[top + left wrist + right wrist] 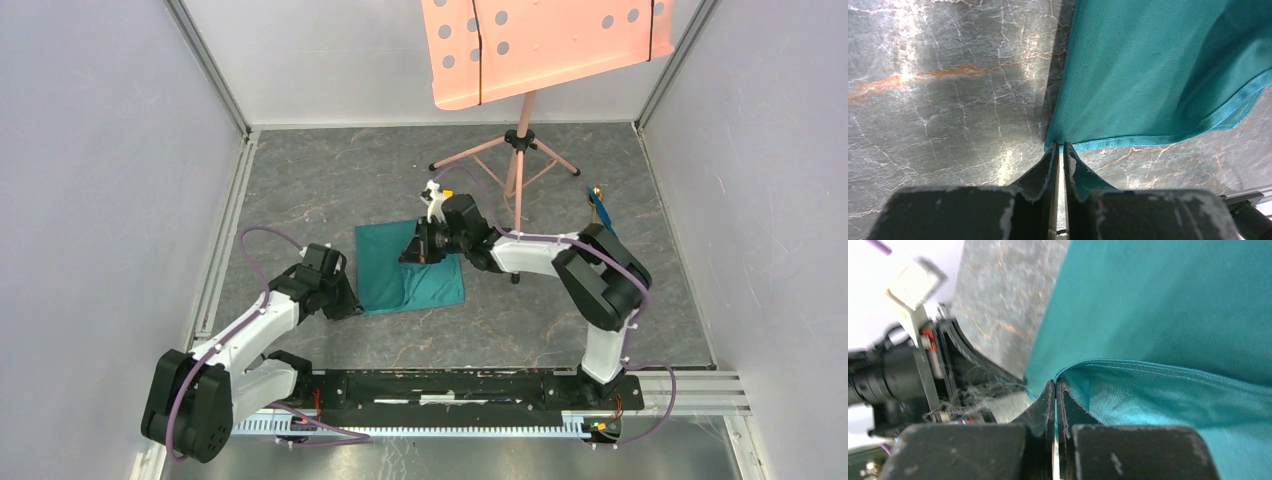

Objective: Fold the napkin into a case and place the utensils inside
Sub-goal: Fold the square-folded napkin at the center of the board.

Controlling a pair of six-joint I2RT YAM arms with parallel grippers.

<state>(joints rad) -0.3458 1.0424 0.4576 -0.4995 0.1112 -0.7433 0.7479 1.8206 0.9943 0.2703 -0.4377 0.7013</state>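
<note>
The teal-green napkin (405, 270) lies on the grey table, partly folded over itself. My left gripper (352, 303) is shut on the napkin's near-left corner (1060, 145) and holds it low. My right gripper (417, 246) is shut on a hemmed napkin corner (1056, 381) and holds it lifted above the rest of the cloth (1168, 305). The bright blue utensil (601, 209) lies at the far right of the table, with a golden-brown tip at its far end; I cannot tell whether that is a second piece.
A tripod stand (517, 150) with a pink perforated tray (545, 40) stands behind the napkin. White walls close in the table on three sides. The arm mounting rail (460, 390) runs along the near edge.
</note>
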